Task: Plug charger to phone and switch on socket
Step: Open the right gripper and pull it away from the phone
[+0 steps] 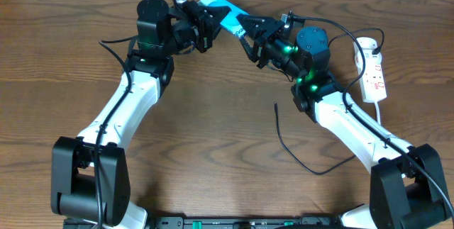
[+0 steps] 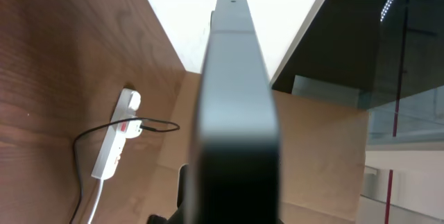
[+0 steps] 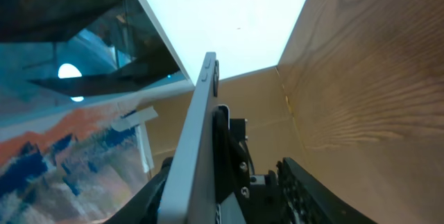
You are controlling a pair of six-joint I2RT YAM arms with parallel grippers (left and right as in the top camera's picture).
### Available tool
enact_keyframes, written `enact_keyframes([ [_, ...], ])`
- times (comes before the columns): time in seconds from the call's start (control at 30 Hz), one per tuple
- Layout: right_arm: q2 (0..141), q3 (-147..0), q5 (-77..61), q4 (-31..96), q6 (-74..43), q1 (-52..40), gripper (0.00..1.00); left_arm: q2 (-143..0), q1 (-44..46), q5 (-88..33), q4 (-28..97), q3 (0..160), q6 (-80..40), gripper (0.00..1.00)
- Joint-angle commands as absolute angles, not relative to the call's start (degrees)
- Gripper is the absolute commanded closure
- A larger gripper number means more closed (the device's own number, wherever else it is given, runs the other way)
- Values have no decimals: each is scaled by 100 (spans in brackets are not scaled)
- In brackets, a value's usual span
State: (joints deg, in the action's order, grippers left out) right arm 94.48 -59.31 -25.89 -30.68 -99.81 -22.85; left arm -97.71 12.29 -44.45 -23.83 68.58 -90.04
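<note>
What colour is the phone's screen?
Bright turquoise-blue. The phone shows it best in the overhead view.

The phone [image 1: 221,9] is at the far middle of the table [image 1: 213,115], between the left gripper [image 1: 206,25] and the right gripper [image 1: 248,34]. The socket [image 1: 374,69] lies well apart, at the right edge. The charger [image 1: 277,119] lies nearer the front, beside the right arm.

Matt brown wood-grain table [image 1: 213,115] bearing a smooth white plastic socket [image 1: 374,73] and a thin, matt black charger [image 1: 279,131]; phone [image 1: 223,13] with glossy cyan screen and smooth silver-grey edge; arm shells [image 1: 120,108] of smooth, slightly glossy white plastic with matt black joints.
</note>
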Motion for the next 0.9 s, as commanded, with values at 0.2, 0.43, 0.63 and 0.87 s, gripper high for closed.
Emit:
enact_keyframes([
  [0.2,9452,-5946,-2561,-3068,-9863,-2331,33,-9653,1262,-4602,-2456,6923,-8764,92],
  [0.43,9452,-5946,-2602,-3124,-9120,-2316,3,-9653,1256,-4606,-2250,6923,-8281,93],
  [0.63,9452,-5946,-3068,-3197,-7872,-2097,1,-9653,1162,-4604,-1793,6923,-7723,93],
  [0.87,9452,-5946,-3669,-3188,-7430,-1614,1,-9655,843,-4807,-1605,6923,-7459,93],
])
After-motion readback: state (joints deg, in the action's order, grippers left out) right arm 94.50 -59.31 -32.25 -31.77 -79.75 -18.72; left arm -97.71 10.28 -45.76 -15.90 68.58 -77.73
